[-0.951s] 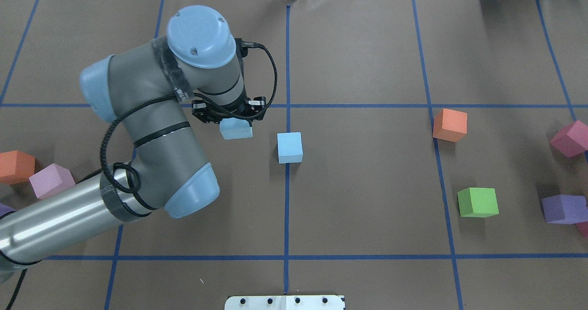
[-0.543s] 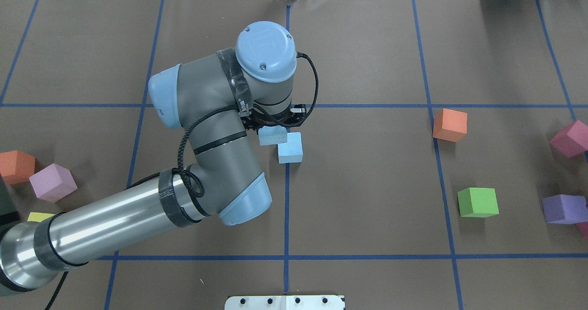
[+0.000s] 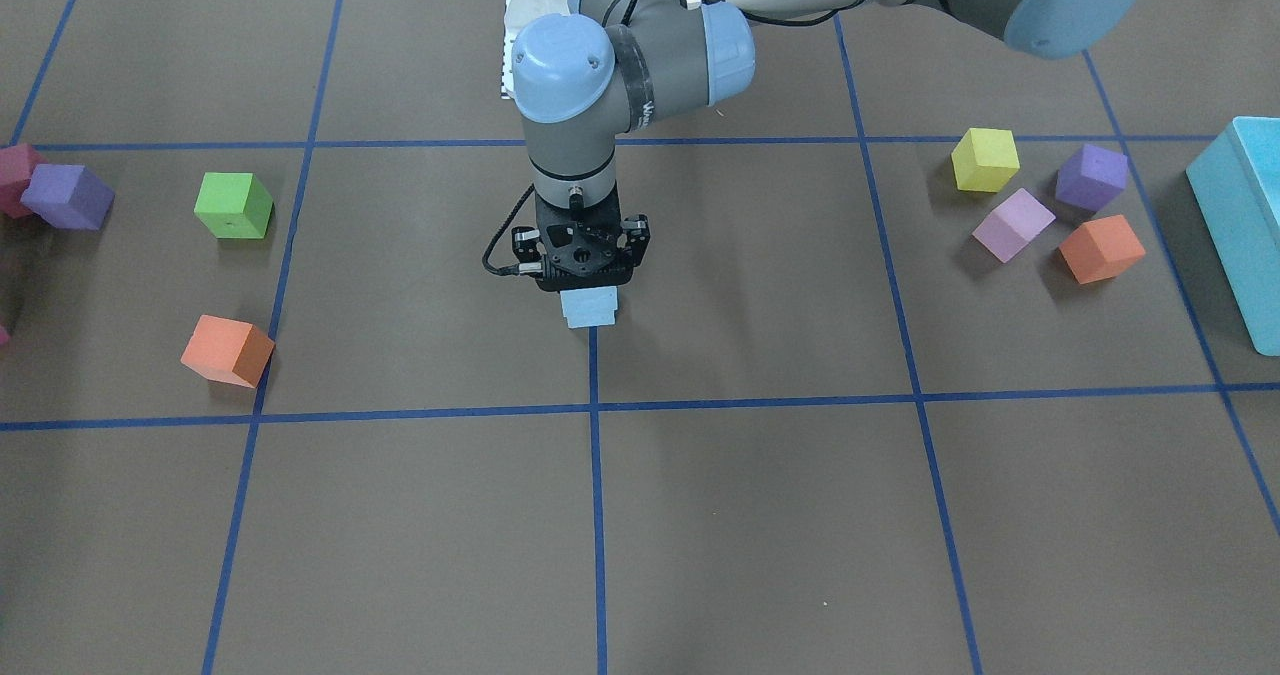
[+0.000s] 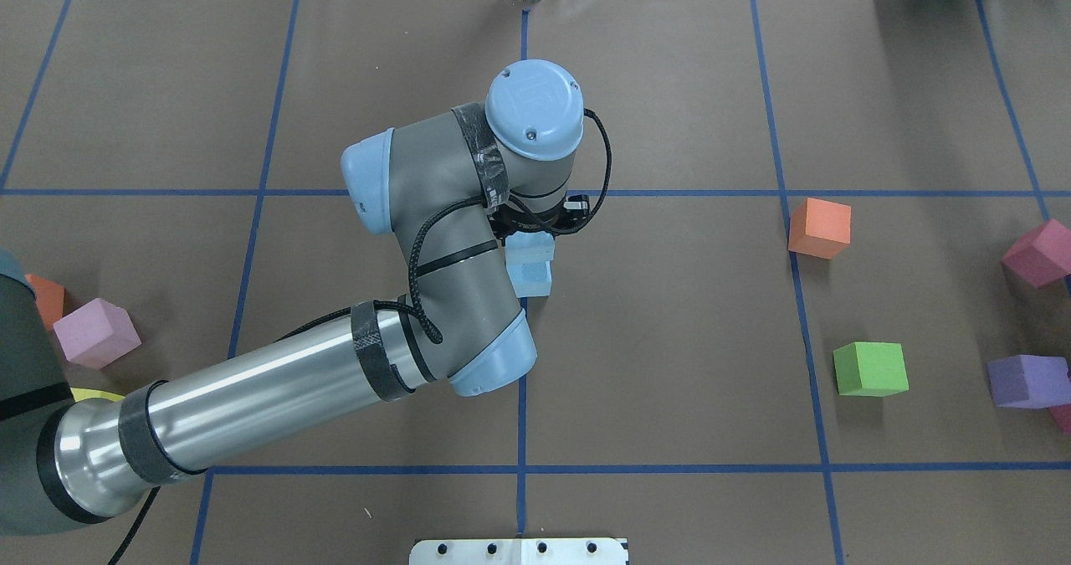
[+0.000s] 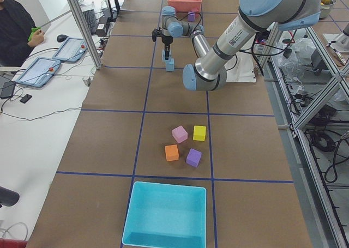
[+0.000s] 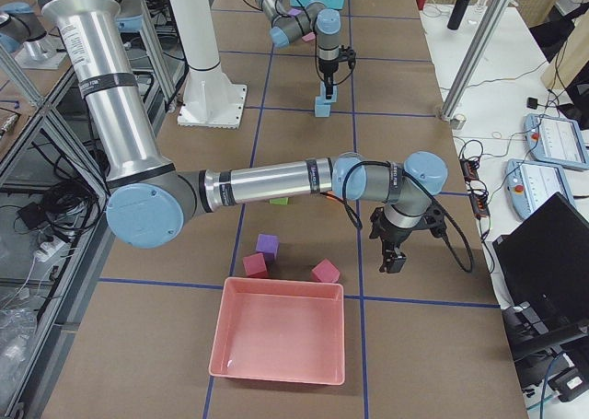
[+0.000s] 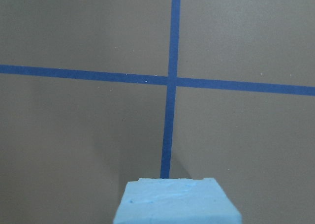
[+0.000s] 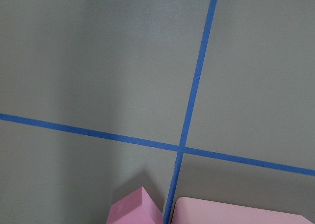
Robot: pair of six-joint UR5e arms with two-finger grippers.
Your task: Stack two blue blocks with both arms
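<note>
My left gripper [image 4: 532, 232] is shut on one light blue block [image 4: 529, 249] and holds it directly over the second blue block [image 4: 532, 281], which rests on the centre blue tape line. In the front view the held block [image 3: 590, 303] sits right on top of the lower one; I cannot tell whether they touch. The left wrist view shows the held block [image 7: 177, 202] at its bottom edge. My right gripper [image 6: 394, 253] shows only in the right side view, high over the table near a pink cube [image 6: 325, 272]; I cannot tell if it is open or shut.
To the right lie an orange cube [image 4: 820, 228], a green cube [image 4: 870, 369], a purple cube [image 4: 1025, 381] and a magenta cube [image 4: 1040, 252]. A lilac cube [image 4: 96, 332] lies at the left. A turquoise box [image 3: 1245, 225] and a red bin [image 6: 279, 329] stand at the table ends.
My left arm has carried the held blue block to the right, from beside the resting blue block to directly over it. The other cubes have not moved.
</note>
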